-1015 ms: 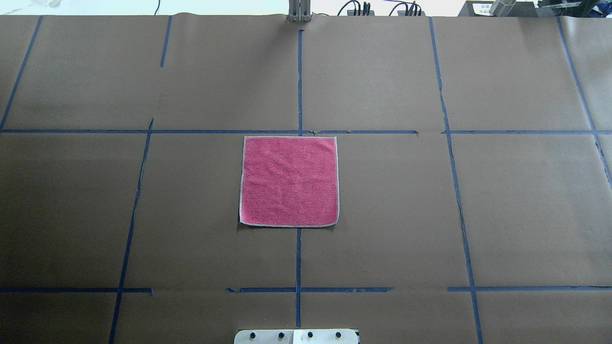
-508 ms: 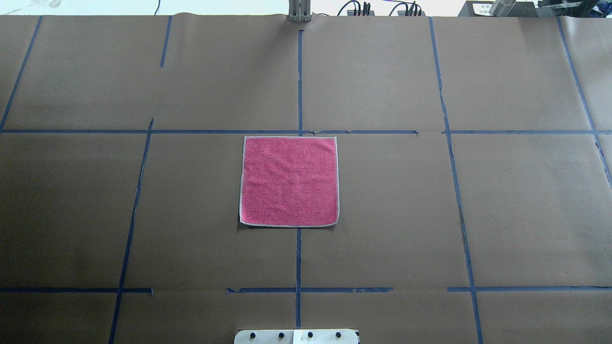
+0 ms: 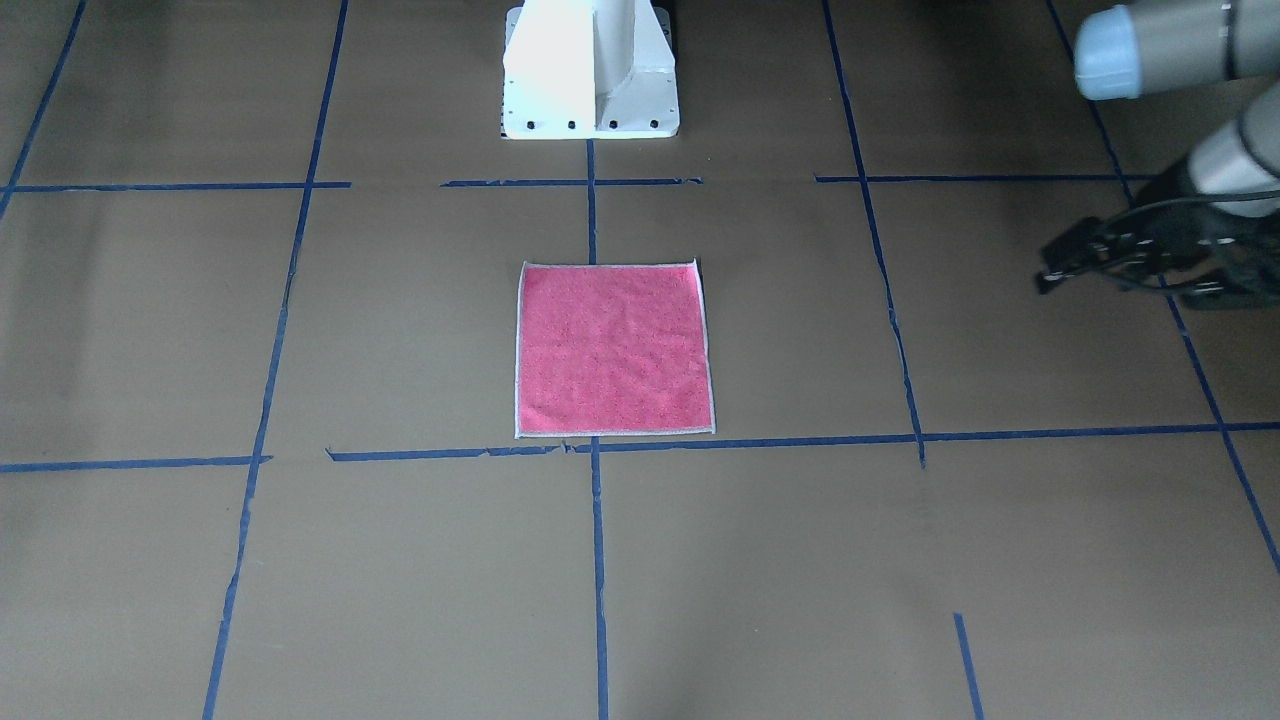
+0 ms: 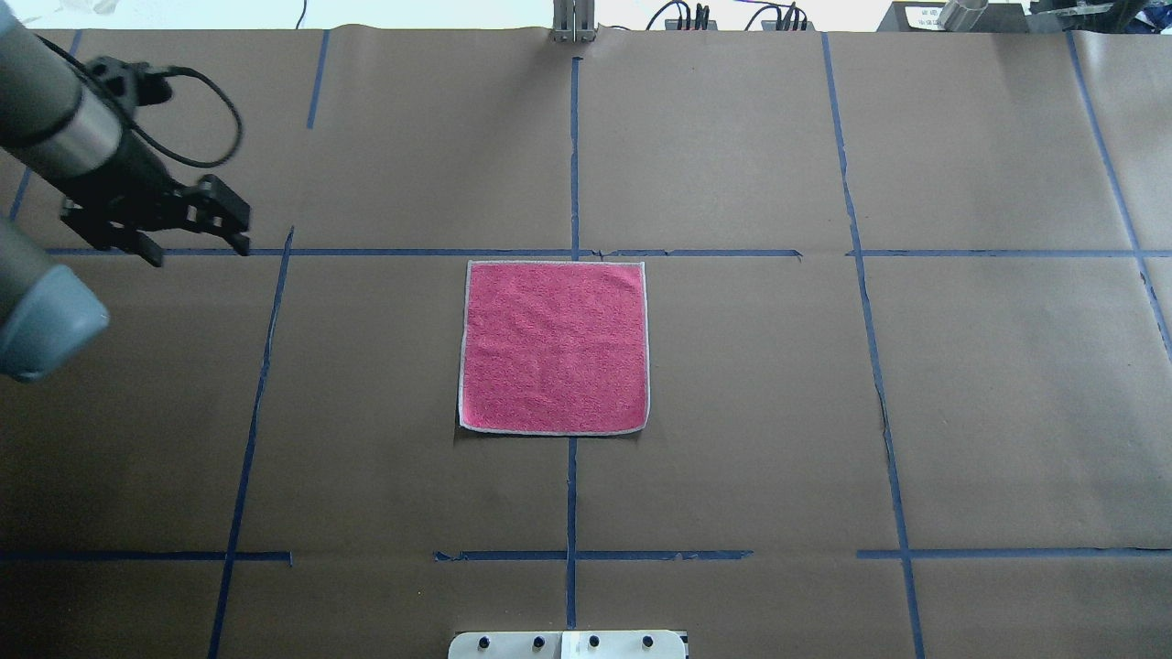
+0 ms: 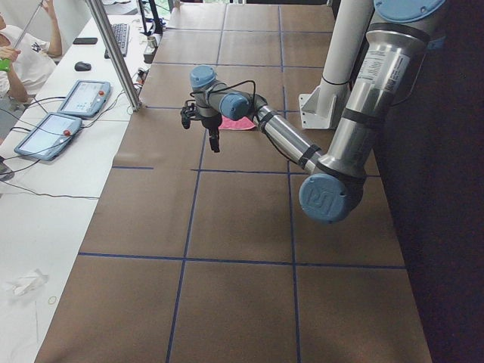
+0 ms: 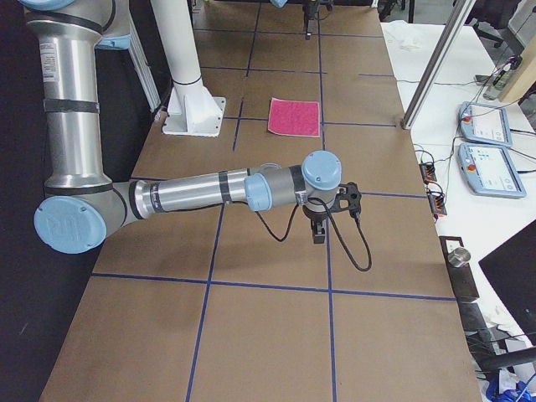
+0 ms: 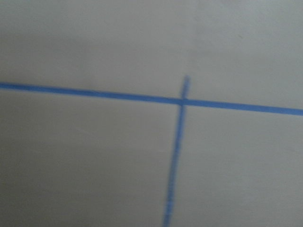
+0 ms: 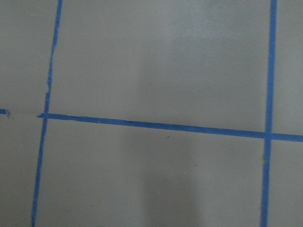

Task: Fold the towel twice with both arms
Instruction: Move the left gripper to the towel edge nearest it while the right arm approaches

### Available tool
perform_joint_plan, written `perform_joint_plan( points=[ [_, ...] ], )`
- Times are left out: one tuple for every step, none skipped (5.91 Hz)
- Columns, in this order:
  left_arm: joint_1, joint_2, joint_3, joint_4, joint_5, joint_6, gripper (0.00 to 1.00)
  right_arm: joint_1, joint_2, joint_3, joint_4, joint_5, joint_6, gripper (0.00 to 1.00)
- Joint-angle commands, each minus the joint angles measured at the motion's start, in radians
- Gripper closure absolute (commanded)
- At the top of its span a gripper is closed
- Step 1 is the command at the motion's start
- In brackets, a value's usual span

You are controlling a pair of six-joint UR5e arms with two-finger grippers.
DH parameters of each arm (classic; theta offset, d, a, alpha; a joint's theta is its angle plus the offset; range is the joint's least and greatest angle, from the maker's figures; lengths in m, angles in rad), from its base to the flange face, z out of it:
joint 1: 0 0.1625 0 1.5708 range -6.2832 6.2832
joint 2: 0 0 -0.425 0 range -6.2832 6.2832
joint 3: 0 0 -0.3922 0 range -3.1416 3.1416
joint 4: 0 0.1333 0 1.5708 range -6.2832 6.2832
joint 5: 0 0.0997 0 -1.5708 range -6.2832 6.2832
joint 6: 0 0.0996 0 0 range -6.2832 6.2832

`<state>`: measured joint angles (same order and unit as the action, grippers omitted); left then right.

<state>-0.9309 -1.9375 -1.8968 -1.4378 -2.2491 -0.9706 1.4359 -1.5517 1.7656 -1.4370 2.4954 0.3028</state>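
I read the towel (image 4: pixel 554 348) as lying flat and unfolded at the centre of the desk (image 4: pixel 778 412), pink face up, with its pale border visible along all four edges. Its far edge lies just beside a blue tape line (image 4: pixel 421 252), and the white pedestal base (image 3: pixel 590 70) stands near its opposite edge. The left gripper (image 4: pixel 195 245) hangs over the far-left part of the desk, well apart from the towel, with its fingers spread and nothing between them. The right gripper (image 6: pixel 319 233) appears only in the right side view, also well apart from the towel, and I cannot tell whether it is released or clenched. Both wrist views show only brown paper (image 8: pixel 156 61) crossed by tape, and the left one is blurred.
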Motion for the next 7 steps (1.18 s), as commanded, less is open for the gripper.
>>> perform_joint_plan(
  points=[
    [0.189,-0.098,-0.002,-0.022,0.089,-0.287,0.00,-0.167,0.033,0.040,0.207,-0.031,0.407,0.00],
    [0.292,-0.101,0.004,-0.114,0.183,-0.419,0.00,-0.214,0.035,0.079,0.242,-0.042,0.540,0.00],
    [0.393,-0.103,0.034,-0.198,0.275,-0.542,0.00,-0.271,0.036,0.122,0.242,-0.068,0.579,0.00],
    [0.435,-0.115,0.092,-0.275,0.331,-0.597,0.00,-0.329,0.071,0.132,0.242,-0.104,0.658,0.00],
    [0.467,-0.141,0.158,-0.321,0.357,-0.638,0.06,-0.406,0.123,0.132,0.242,-0.157,0.755,0.00],
    [0.472,-0.155,0.188,-0.341,0.365,-0.640,0.18,-0.479,0.186,0.129,0.237,-0.215,0.856,0.00],
    [0.472,-0.155,0.188,-0.343,0.364,-0.642,0.31,-0.517,0.212,0.126,0.233,-0.230,0.899,0.00]
  ],
)
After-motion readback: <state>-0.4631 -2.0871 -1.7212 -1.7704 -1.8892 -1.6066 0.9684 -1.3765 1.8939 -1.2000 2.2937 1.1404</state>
